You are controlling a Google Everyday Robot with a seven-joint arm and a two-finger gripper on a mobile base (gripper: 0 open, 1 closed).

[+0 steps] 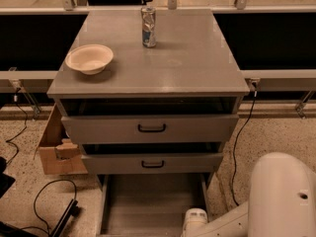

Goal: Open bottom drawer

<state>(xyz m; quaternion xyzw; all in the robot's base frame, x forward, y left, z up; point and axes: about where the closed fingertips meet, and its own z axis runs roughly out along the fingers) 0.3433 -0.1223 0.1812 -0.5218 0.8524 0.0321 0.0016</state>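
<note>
The grey cabinet (148, 78) has three drawers. The bottom drawer (150, 206) stands pulled out towards me, and its shallow grey tray shows from above. Its front and handle lie below the picture's lower edge. The top drawer (150, 128) and middle drawer (152, 163) each show a black loop handle and sit slightly out. My arm's white wrist (195, 221) is at the front right of the open tray. My gripper is beyond the lower edge, out of view.
A cream bowl (89, 58) and a drink can (148, 27) stand on the cabinet top. A cardboard box (57, 149) sits on the floor at the left, with black cables (44, 201) beside it. My white arm housing (284, 196) fills the lower right.
</note>
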